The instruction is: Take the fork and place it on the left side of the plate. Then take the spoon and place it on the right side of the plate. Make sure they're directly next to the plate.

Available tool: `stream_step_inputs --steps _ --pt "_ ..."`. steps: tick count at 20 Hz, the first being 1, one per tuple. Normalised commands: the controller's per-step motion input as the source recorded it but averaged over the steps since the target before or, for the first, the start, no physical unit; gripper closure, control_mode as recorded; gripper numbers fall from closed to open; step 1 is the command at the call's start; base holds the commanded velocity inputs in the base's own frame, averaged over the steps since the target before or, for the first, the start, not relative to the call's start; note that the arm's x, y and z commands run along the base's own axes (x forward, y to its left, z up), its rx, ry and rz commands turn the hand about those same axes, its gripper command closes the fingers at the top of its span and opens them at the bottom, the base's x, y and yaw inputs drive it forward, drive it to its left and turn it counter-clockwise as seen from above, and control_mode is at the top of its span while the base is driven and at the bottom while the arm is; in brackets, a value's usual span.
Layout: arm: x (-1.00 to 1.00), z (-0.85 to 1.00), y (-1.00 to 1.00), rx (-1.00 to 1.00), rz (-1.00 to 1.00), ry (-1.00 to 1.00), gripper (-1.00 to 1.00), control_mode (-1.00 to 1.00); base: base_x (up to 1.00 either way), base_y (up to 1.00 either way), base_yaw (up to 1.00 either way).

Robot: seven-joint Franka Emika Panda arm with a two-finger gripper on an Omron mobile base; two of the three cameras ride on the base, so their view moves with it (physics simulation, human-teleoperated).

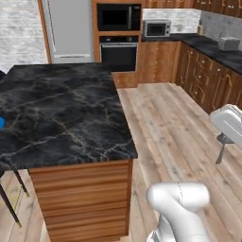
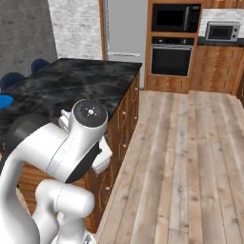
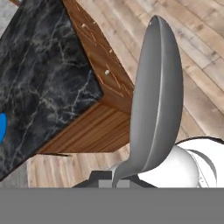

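Observation:
The spoon [image 3: 157,96] rises large in the hand view, its oval bowl seen edge-on above the wood floor, its neck running down into my gripper [image 3: 111,183], which is shut on it. In the left base view my gripper [image 1: 223,138] hangs over the floor, to the right of the island and well off it, and the spoon [image 1: 220,151] points down from it. A sliver of the blue plate [image 1: 1,123] lies at the island's left edge; the plate [image 2: 5,101] is also at the far left of the right base view. The fork is out of view.
The black marble island [image 1: 61,108] has wooden sides and a near corner [image 3: 98,94] below the hand. Blue stools [image 2: 12,78] stand at its left side. Along the back wall are an oven [image 1: 118,49], a microwave [image 1: 156,28] and a toaster [image 1: 229,43] on the counter.

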Motion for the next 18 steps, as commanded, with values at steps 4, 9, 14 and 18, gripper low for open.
stream_step_inputs --steps 4,9,14,18 --pt "0.00 0.00 0.00 0.00 0.00 0.00 1.00 1.00 0.22 1.00 -0.19" --pt "0.00 0.00 0.00 0.00 0.00 0.00 1.00 1.00 0.21 1.00 -0.34" --pt "0.00 0.00 0.00 0.00 0.00 0.00 1.00 1.00 0.07 1.00 -0.37" --pt "0.00 0.00 0.00 0.00 0.00 0.00 1.00 1.00 0.00 1.00 -0.36"
